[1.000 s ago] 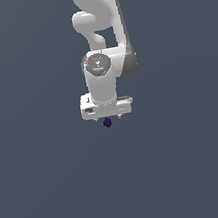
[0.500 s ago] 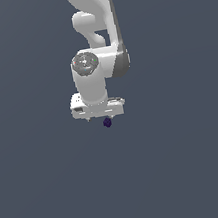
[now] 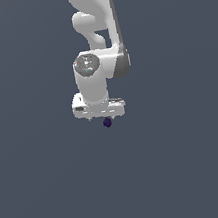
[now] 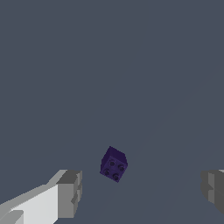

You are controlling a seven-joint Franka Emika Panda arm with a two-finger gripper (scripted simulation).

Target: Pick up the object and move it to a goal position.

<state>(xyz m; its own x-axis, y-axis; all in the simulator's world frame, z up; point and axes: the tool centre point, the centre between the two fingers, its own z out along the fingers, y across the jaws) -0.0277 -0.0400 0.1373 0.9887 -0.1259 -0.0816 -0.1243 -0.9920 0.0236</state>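
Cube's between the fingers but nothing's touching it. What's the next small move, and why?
Probably lower a little, then close. In the wrist view the purple cube sits between the open gripper, with clear gaps to both fingers, and it looks slightly ahead of the fingertips. In the exterior view the cube shows just below the gripper.

Colours in the scene: white arm, indigo cube, slate-grey ground

A flat, unpatterned slate-grey ground (image 3: 44, 193) is shown across both views. The arm (image 3: 95, 32) is rendered in glossy white, with a darker grey band at its joint and a grey disc bearing small coloured marks. The gripper (image 3: 102, 116) is white; its fingertips (image 4: 70, 192) are seen in mid grey. The cube (image 4: 113, 164) is coloured deep indigo-purple, and four darker round dots are set in a square on one face.
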